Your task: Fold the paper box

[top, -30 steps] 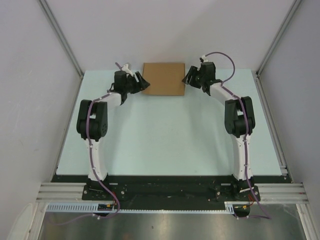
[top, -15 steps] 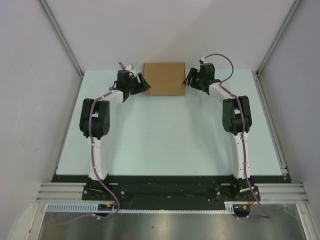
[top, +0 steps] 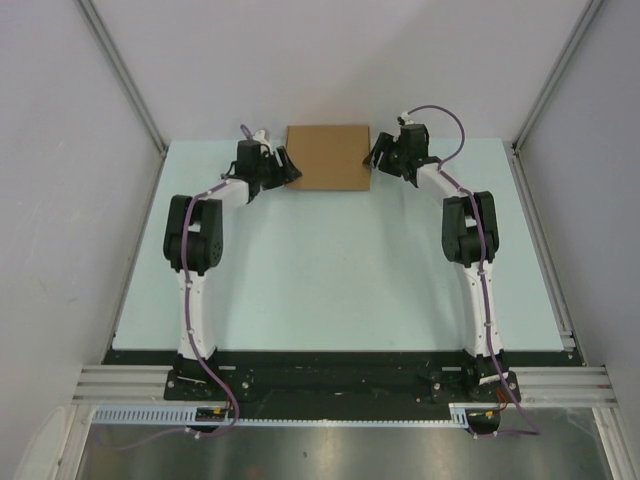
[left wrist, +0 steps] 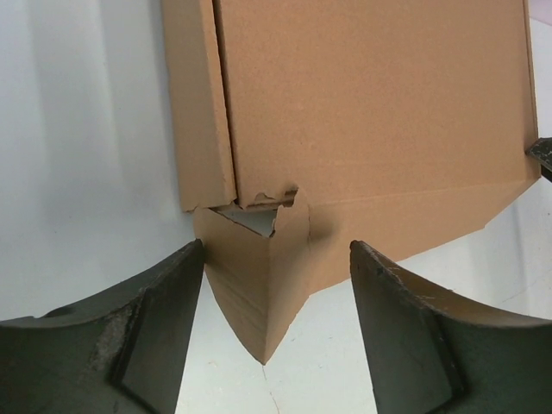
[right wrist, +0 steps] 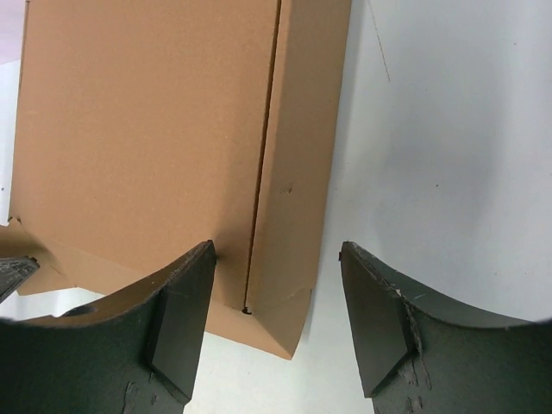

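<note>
While the paper box (top: 328, 156) lies flat on the table (top: 330, 270) | left gripper (top: 287, 170) at box's left side, jaws apart, pointed corner flap (left wrist: 259, 293) between them, against the left one only | right gripper (top: 375, 156) at box's right side, jaws apart, straddling its side panel (right wrist: 293, 172)

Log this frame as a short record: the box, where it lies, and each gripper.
box: paper box, lying flat at the far middle of the table
left gripper: open, at the box's left edge, pointed tab between its fingers, not clamped
right gripper: open, straddling the box's right side strip
held: nothing
</note>
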Action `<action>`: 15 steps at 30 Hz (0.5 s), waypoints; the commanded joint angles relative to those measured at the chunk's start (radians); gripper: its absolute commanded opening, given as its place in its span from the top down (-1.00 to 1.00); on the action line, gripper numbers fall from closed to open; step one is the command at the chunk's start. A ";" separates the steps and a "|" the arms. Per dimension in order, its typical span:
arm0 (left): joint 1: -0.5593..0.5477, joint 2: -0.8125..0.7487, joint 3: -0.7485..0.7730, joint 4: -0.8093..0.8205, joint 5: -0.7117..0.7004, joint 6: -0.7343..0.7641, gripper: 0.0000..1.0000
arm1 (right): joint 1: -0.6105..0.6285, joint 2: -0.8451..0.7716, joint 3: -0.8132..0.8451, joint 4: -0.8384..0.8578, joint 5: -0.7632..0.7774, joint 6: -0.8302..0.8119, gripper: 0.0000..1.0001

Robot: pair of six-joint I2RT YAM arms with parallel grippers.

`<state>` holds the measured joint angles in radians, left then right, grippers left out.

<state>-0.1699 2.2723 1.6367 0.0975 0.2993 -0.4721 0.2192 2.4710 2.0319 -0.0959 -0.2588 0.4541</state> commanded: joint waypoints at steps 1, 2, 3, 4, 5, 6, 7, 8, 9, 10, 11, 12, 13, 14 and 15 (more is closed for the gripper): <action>-0.002 0.009 0.045 0.025 0.061 -0.028 -0.43 | -0.004 0.028 0.045 0.007 -0.045 0.014 -0.31; 0.000 0.010 0.046 0.033 0.070 -0.040 -0.41 | -0.004 0.029 0.048 0.008 -0.048 0.015 -0.31; 0.003 0.012 0.046 0.036 0.078 -0.048 -0.39 | -0.004 0.031 0.048 0.007 -0.049 0.017 -0.31; 0.004 0.012 0.048 0.041 0.086 -0.057 -0.37 | -0.004 0.031 0.047 0.005 -0.049 0.014 -0.30; 0.009 0.013 0.046 0.048 0.106 -0.071 -0.33 | -0.003 0.031 0.047 0.005 -0.049 0.015 -0.31; 0.012 0.013 0.046 0.051 0.112 -0.077 -0.31 | -0.003 0.031 0.047 0.004 -0.051 0.015 -0.30; 0.013 0.012 0.048 0.054 0.119 -0.083 -0.29 | -0.003 0.032 0.047 0.002 -0.051 0.014 -0.31; 0.015 0.012 0.049 0.059 0.130 -0.095 -0.28 | -0.004 0.032 0.048 0.004 -0.051 0.015 -0.30; 0.017 0.013 0.052 0.059 0.136 -0.102 -0.26 | -0.004 0.032 0.050 0.002 -0.053 0.017 -0.31; 0.018 0.015 0.057 0.059 0.141 -0.108 -0.26 | -0.004 0.034 0.051 0.002 -0.054 0.015 -0.31; 0.021 0.016 0.060 0.061 0.153 -0.121 -0.22 | -0.004 0.036 0.053 0.001 -0.054 0.015 -0.31; 0.023 0.021 0.064 0.065 0.161 -0.131 -0.20 | -0.004 0.036 0.054 -0.001 -0.056 0.015 -0.30; 0.024 0.023 0.063 0.070 0.167 -0.141 -0.17 | -0.004 0.039 0.059 -0.004 -0.057 0.015 -0.31; 0.027 0.024 0.066 0.079 0.175 -0.160 -0.12 | -0.004 0.040 0.060 -0.005 -0.057 0.015 -0.31; 0.027 0.027 0.066 0.082 0.187 -0.168 -0.10 | -0.004 0.040 0.063 -0.010 -0.057 0.014 -0.31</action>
<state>-0.1448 2.2929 1.6512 0.1112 0.3946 -0.5636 0.2115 2.4859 2.0464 -0.0925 -0.2951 0.4698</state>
